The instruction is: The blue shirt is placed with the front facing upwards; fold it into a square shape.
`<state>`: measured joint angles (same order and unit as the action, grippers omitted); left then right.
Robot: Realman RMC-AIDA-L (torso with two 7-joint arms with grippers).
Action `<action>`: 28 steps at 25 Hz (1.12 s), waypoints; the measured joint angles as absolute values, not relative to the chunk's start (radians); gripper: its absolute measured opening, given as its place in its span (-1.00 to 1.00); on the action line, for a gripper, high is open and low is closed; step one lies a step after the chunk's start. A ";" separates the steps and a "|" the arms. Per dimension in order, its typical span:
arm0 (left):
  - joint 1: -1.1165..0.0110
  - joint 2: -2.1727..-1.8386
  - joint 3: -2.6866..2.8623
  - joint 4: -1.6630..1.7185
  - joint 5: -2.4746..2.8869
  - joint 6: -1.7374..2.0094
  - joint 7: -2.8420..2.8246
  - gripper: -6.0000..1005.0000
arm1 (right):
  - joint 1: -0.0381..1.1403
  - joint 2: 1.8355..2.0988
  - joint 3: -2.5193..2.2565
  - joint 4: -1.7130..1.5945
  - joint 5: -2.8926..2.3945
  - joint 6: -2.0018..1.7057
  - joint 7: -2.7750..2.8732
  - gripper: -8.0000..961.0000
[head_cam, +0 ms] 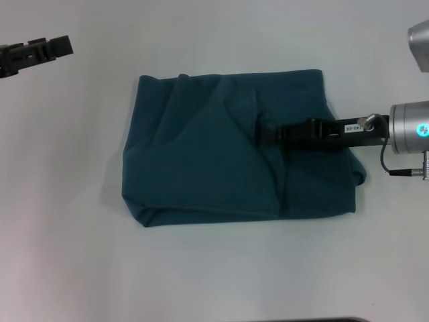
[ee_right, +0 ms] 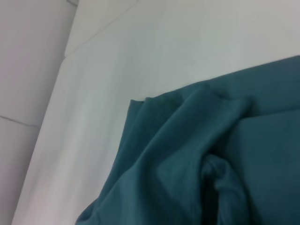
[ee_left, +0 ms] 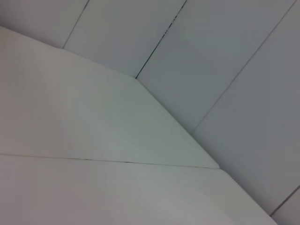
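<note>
We see the blue shirt point(head_cam: 201, 157) lying folded into a rough rectangle mid-surface point(head_cam: 214, 282). Our right claw point(head_cam: 263, 134) reaches over its right half, tips at a fabric ridge; we cannot tell its state. Our left claw point(head_cam: 62, 45) hovers at the far left, apparently closed.

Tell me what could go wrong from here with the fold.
The right gripper sits on top of the folded blue shirt; lifting away could drag the top layer and undo the square. Cloth bunches near its tip, so a ridge may stay. The left gripper hangs far off, unable to pin anything.
</note>
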<state>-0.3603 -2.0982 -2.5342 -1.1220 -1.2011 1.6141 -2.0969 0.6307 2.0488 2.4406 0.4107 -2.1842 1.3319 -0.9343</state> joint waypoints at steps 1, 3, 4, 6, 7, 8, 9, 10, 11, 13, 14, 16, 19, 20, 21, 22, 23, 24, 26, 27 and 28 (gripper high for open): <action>-0.361 -2.098 -2.534 -1.122 -1.201 1.615 -2.097 0.53 | 0.630 2.047 2.441 0.412 -2.184 1.334 -0.931 0.28; -0.362 -2.098 -2.533 -1.122 -1.202 1.616 -2.097 0.53 | 0.629 2.046 2.440 0.415 -2.184 1.335 -0.926 0.28; -0.362 -2.098 -2.533 -1.122 -1.202 1.616 -2.097 0.53 | 0.629 2.046 2.439 0.415 -2.184 1.334 -0.925 0.28; -0.362 -2.098 -2.532 -1.122 -1.202 1.617 -2.096 0.53 | 0.633 2.047 2.436 0.414 -2.184 1.327 -0.922 0.28; -0.361 -2.098 -2.532 -1.122 -1.202 1.618 -2.094 0.53 | 0.637 2.049 2.435 0.413 -2.184 1.324 -0.921 0.28; -0.360 -2.098 -2.533 -1.121 -1.202 1.618 -2.093 0.53 | 0.640 2.051 2.435 0.411 -2.184 1.322 -0.921 0.28; -0.360 -2.098 -2.533 -1.121 -1.202 1.618 -2.089 0.53 | 0.642 2.052 2.435 0.411 -2.184 1.321 -0.921 0.28; -0.360 -2.098 -2.533 -1.121 -1.202 1.618 -2.087 0.53 | 0.646 2.054 2.434 0.409 -2.184 1.318 -0.921 0.28; -0.360 -2.098 -2.533 -1.121 -1.202 1.618 -2.084 0.53 | 0.650 2.057 2.434 0.408 -2.184 1.314 -0.919 0.28; -0.362 -2.098 -2.534 -1.121 -1.202 1.618 -2.081 0.53 | 0.657 2.062 2.433 0.406 -2.186 1.307 -0.914 0.28; -0.363 -2.098 -2.534 -1.121 -1.202 1.618 -2.080 0.53 | 0.660 2.065 2.432 0.406 -2.187 1.305 -0.912 0.28; -0.364 -2.097 -2.534 -1.121 -1.202 1.618 -2.078 0.53 | 0.665 2.070 2.431 0.404 -2.187 1.299 -0.910 0.28; -0.365 -2.094 -2.534 -1.120 -1.201 1.618 -2.076 0.53 | 0.671 2.075 2.428 0.395 -2.188 1.284 -0.909 0.28; -0.365 -2.094 -2.534 -1.120 -1.201 1.618 -2.075 0.53 | 0.672 2.077 2.424 0.393 -2.188 1.277 -0.909 0.28; -0.365 -2.094 -2.534 -1.120 -1.201 1.618 -2.074 0.53 | 0.673 2.079 2.421 0.391 -2.188 1.271 -0.909 0.28; -0.365 -2.093 -2.534 -1.120 -1.201 1.618 -2.073 0.53 | 0.674 2.081 2.419 0.390 -2.188 1.265 -0.910 0.28; -0.365 -2.093 -2.534 -1.120 -1.201 1.618 -2.072 0.53 | 0.676 2.082 2.418 0.388 -2.188 1.263 -0.911 0.28; -0.365 -2.092 -2.534 -1.120 -1.201 1.618 -2.071 0.53 | 0.678 2.082 2.417 0.386 -2.187 1.260 -0.913 0.28; -0.365 -2.092 -2.534 -1.120 -1.201 1.617 -2.071 0.53 | 0.682 2.083 2.417 0.384 -2.185 1.257 -0.917 0.28; -0.366 -2.092 -2.534 -1.120 -1.201 1.616 -2.071 0.53 | 0.685 2.084 2.417 0.383 -2.184 1.255 -0.917 0.28; -0.367 -2.092 -2.534 -1.120 -1.201 1.615 -2.071 0.53 | 0.687 2.084 2.417 0.384 -2.184 1.255 -0.918 0.28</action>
